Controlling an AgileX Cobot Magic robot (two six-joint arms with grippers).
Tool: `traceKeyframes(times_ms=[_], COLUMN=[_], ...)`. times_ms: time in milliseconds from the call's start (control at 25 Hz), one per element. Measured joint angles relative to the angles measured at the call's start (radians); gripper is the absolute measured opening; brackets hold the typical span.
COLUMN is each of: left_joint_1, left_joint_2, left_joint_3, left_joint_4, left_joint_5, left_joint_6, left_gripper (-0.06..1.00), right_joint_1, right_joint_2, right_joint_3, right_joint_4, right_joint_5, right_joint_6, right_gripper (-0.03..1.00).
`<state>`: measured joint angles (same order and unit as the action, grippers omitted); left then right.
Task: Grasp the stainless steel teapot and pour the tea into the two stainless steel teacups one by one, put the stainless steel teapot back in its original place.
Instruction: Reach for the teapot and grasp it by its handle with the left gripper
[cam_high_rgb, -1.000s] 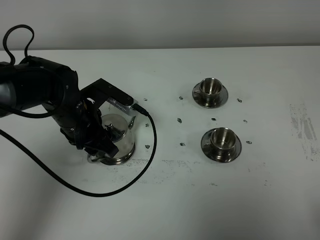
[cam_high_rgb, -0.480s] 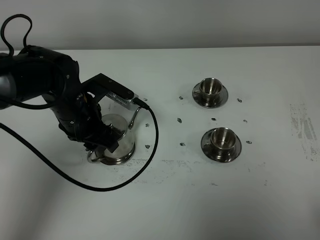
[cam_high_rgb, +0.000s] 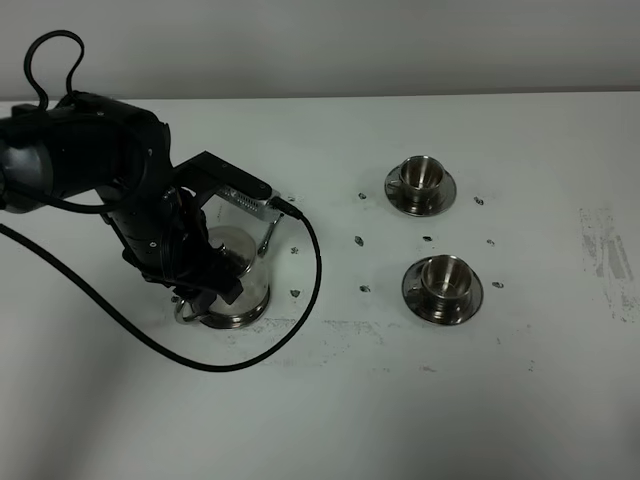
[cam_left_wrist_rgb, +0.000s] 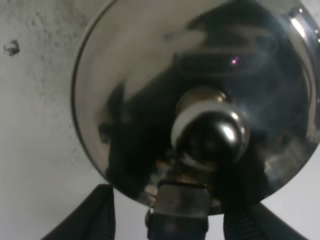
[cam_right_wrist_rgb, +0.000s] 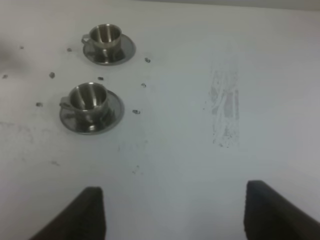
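The stainless steel teapot (cam_high_rgb: 240, 262) stands in its original place, at the table's left. My left gripper (cam_high_rgb: 205, 292) hangs low over the teapot and hides much of it. In the left wrist view the domed lid and knob (cam_left_wrist_rgb: 210, 132) fill the picture. The dark handle (cam_left_wrist_rgb: 177, 212) sits between my left gripper's (cam_left_wrist_rgb: 172, 222) fingers with a gap on each side, so it is open. The two stainless steel teacups (cam_high_rgb: 420, 175) (cam_high_rgb: 445, 276) sit on saucers to the right. My right gripper (cam_right_wrist_rgb: 175, 215) is open and empty, away from the cups (cam_right_wrist_rgb: 106, 34) (cam_right_wrist_rgb: 89, 97).
A black cable (cam_high_rgb: 300, 300) loops from the left arm across the table in front of the teapot. Small dark marks (cam_high_rgb: 358, 240) dot the white table between teapot and cups. A grey scuffed patch (cam_high_rgb: 605, 250) lies at the far right.
My left arm has shifted slightly up and right over the teapot, and its cable loop has moved with it. The teapot stays on the table.
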<state>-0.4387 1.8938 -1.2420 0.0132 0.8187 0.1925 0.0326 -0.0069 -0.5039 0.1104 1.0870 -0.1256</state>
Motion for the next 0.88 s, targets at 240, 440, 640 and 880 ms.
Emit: traceKeyframes(times_ms=[240, 440, 640, 880], left_joint_1=[0.000, 0.000, -0.001, -0.005], left_joint_2=[0.024, 0.024, 0.024, 0.024], left_joint_3=[-0.016, -0.021, -0.021, -0.021], left_joint_4=[0.000, 0.000, 0.000, 0.000], left_joint_5=[0.011, 0.014, 0.022, 0.041], left_joint_6=[0.000, 0.000, 0.000, 0.001], left_gripper=[0.47, 0.47, 0.46, 0.40], right_joint_1=[0.000, 0.000, 0.000, 0.000], right_joint_2=[0.000, 0.000, 0.000, 0.000], right_joint_3=[0.000, 0.000, 0.000, 0.000], right_joint_4=[0.000, 0.000, 0.000, 0.000], right_joint_5=[0.000, 0.000, 0.000, 0.000], right_joint_6=[0.000, -0.001, -0.001, -0.001], right_gripper=[0.59, 0.59, 0.59, 0.59])
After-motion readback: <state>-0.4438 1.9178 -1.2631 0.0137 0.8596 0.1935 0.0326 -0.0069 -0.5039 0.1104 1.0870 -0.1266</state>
